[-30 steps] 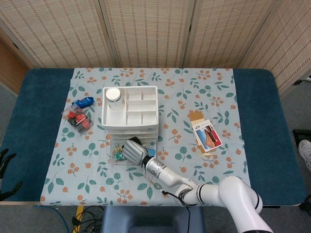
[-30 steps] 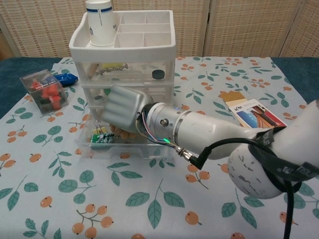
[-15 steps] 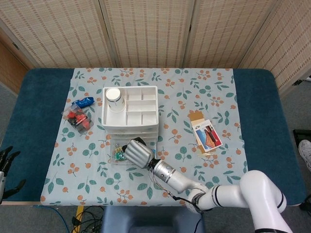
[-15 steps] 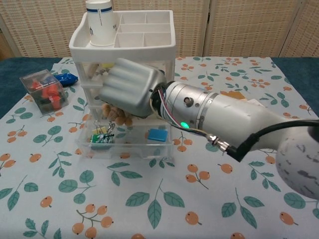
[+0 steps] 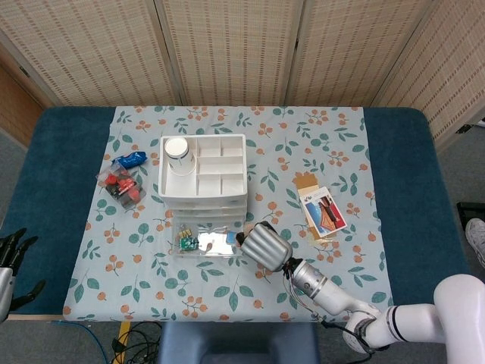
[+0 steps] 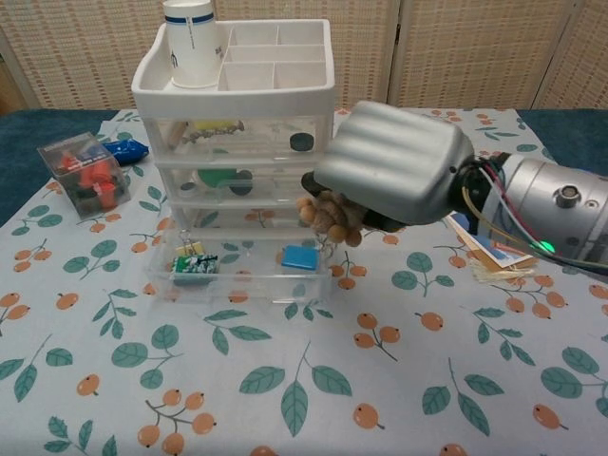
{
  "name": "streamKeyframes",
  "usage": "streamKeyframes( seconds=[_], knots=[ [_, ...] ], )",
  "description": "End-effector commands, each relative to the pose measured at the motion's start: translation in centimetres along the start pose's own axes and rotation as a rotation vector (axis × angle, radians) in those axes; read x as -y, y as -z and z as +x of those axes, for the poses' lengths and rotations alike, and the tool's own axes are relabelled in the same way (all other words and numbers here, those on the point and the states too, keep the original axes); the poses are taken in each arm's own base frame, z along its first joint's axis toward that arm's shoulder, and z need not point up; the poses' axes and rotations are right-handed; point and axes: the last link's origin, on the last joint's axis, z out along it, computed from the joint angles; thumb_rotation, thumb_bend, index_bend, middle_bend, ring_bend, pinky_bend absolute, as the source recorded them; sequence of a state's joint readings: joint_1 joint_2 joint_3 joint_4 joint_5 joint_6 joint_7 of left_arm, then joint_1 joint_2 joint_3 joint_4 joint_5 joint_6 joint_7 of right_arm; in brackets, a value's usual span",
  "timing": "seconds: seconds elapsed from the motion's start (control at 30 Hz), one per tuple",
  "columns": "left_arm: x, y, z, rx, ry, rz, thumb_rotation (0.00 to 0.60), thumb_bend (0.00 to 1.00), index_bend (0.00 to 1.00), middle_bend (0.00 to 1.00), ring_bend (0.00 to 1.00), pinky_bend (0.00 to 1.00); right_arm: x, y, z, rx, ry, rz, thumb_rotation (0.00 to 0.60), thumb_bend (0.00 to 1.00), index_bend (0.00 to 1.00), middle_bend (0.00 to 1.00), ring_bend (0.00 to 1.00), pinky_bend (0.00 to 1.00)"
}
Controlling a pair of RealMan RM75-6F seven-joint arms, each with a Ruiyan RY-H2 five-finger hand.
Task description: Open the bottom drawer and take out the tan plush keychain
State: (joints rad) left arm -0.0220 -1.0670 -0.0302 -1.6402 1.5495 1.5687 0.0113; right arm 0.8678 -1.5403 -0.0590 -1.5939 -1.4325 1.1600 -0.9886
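The white drawer unit (image 5: 203,202) (image 6: 237,95) stands left of centre on the floral cloth. Its clear bottom drawer (image 5: 200,255) (image 6: 237,285) is pulled out toward me. My right hand (image 5: 265,243) (image 6: 394,176) hovers at the drawer's right end, above the cloth, gripping the tan plush keychain (image 6: 329,218) (image 5: 248,227), which hangs below its fingers with a metal ring dangling. A green-labelled clip (image 6: 195,264) and a blue pad (image 6: 299,257) lie inside the drawer. My left hand (image 5: 12,262) stays over the table's front left corner with its fingers apart, holding nothing.
A paper cup (image 6: 193,28) sits in the unit's top tray. A clear box of red pieces (image 6: 84,171) and a blue packet (image 6: 123,148) lie to the left. A picture card on a cardboard piece (image 5: 323,211) lies to the right.
My right hand has lifted out of the bottom drawer and moved to the right, carrying the tan plush keychain with it. The drawer stays pulled out.
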Motion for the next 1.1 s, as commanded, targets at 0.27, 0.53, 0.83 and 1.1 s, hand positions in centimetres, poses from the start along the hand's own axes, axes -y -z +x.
streamKeyframes(
  seconds=[0.27,0.53,0.83,1.1],
  knots=[
    [-0.9,0.0,-0.1,0.005,-0.005,-0.016,0.600,0.21,0.16,0.08,0.09,0.09,-0.4,2.0,-4.3,0.129,0.005,-0.012,0.600,0.56,0.40,0.90,0.99,1.00],
    [-0.9,0.0,-0.1,0.010,-0.009,-0.008,0.600,0.21,0.16,0.08,0.09,0.09,-0.6,2.1,-5.2,0.179,-0.018,-0.042,0.600,0.55,0.00,0.89,0.98,1.00],
    [-1.3,-0.6,-0.4,0.013,-0.004,-0.026,0.600,0.21,0.16,0.08,0.09,0.09,-4.0,6.0,-3.9,0.160,-0.070,-0.197,0.600,0.54,0.00,0.83,0.91,1.00],
    [-1.8,-1.3,-0.6,0.012,0.001,-0.049,0.600,0.21,0.16,0.08,0.09,0.09,-7.4,12.9,-3.3,0.219,-0.178,-0.419,0.600,0.54,0.00,0.62,0.64,0.74]
  ],
)
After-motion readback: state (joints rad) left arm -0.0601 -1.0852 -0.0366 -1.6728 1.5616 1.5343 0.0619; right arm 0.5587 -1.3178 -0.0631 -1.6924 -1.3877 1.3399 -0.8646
